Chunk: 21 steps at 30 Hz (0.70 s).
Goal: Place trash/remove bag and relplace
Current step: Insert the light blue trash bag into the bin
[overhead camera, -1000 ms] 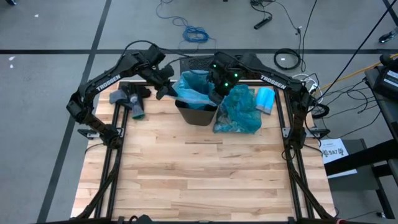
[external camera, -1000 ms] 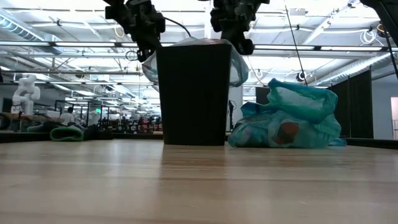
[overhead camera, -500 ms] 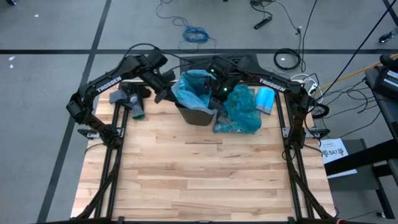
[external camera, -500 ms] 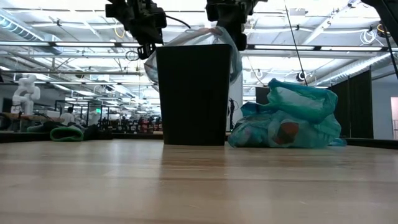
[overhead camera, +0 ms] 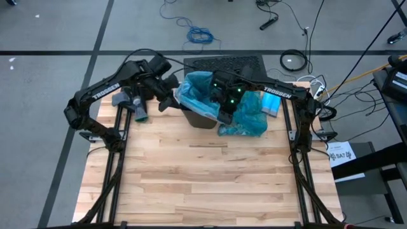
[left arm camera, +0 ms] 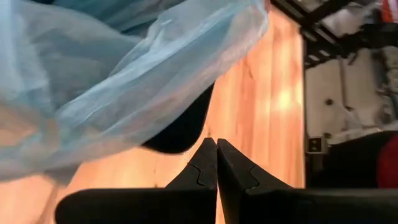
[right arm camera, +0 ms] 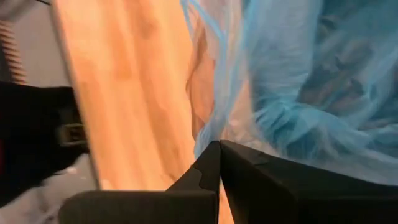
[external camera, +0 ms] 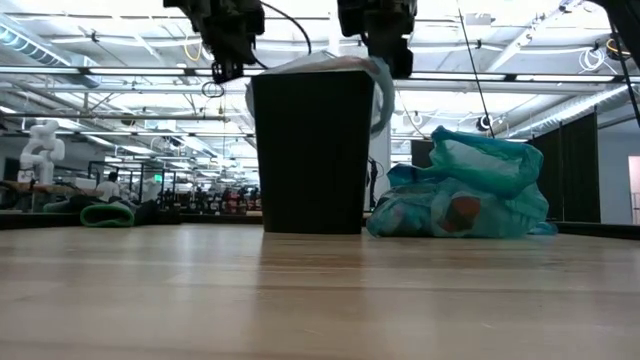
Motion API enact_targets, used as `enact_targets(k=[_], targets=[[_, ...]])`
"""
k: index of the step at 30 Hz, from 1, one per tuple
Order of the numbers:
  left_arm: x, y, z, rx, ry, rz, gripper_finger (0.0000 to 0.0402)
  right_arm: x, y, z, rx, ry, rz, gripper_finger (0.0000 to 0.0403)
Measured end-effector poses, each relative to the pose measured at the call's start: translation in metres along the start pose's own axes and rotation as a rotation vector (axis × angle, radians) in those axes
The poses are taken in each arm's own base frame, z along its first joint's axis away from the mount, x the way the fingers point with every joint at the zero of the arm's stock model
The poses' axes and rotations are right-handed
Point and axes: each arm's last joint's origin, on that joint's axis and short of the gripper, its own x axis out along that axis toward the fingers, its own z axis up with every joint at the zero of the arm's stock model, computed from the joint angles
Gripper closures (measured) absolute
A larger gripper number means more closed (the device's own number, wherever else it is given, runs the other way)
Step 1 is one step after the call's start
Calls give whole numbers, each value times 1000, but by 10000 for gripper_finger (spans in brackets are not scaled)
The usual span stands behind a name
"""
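The black square bin (overhead camera: 202, 119) (external camera: 310, 150) stands at the table's far middle with a pale sky-blue bag (overhead camera: 197, 89) in its mouth. That bag's rim drapes over the bin's right side (external camera: 379, 95). The dark teal bag (overhead camera: 248, 119) (external camera: 470, 185) lies on the table right of the bin, with brown and white trash (external camera: 458, 214) showing through it. My left gripper (overhead camera: 166, 102) (left arm camera: 216, 144) is shut beside the bin's left side and touches nothing. My right gripper (overhead camera: 226, 114) (right arm camera: 219, 145) is shut at the bin's right near rim. My right gripper pinches the sky-blue bag's edge (right arm camera: 205, 138) between its two shut fingers. One layer or several, I cannot tell. It comes from above the bin's right rim. The film runs from the fingers back over the bin's mouth and hangs down the bin's outer right side.
A grey and teal bundle (overhead camera: 133, 105) lies near the table's far left corner. A pale blue packet (overhead camera: 271, 102) sits by the far right edge, behind the teal bag. The bare wooden table (overhead camera: 203, 178) stretches from the bin toward the near edge.
My right gripper has moved from over the bin's far side toward the near edge along the right rim, drawing the sky-blue bag's rim over that side. My left gripper has shifted slightly toward the near edge and stays beside the bin. The bag's raised top still stands above the bin.
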Motion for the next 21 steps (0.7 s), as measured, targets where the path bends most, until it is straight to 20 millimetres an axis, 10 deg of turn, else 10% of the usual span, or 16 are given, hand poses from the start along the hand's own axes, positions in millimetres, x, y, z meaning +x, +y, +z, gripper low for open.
enact_targets(k=[21], targets=[[-4, -54, 5, 63, -153, 217, 401, 23, 45, -3, -49, -67, -338, 403]])
